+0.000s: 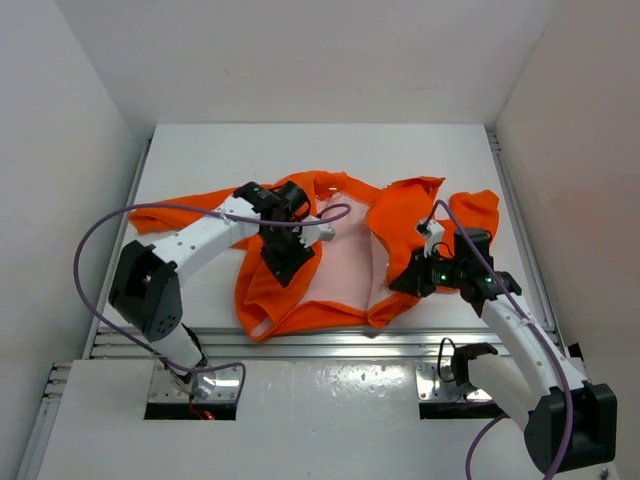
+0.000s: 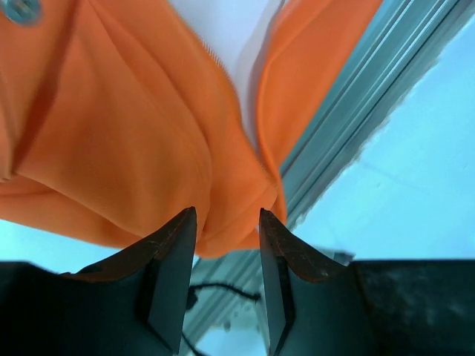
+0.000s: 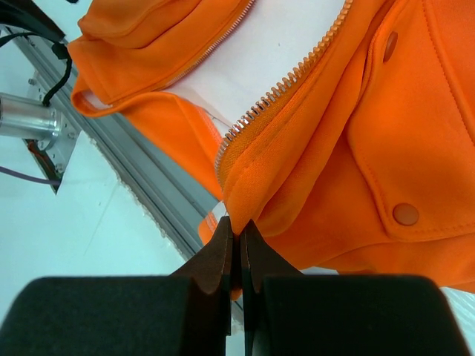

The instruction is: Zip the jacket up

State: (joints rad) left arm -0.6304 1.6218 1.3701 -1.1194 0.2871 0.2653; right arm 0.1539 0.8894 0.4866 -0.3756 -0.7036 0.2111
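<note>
White table, grey rail at its near edge. The right gripper pinches the jacket hem just below the zipper. The left gripper stands half apart above the other hem fold (not squeezing it). The jacket lies open mid-table, pale lining up. White walls stand beyond.

A: Your left arm: white links, black joints, purple cable looping alongside?
B: Yes. You'll see the right arm matches; green light at its wrist. Jaws: black, wedge-shaped.

Robot lab cell (boxed-in) — white panel walls, aluminium rails along table edge.
</note>
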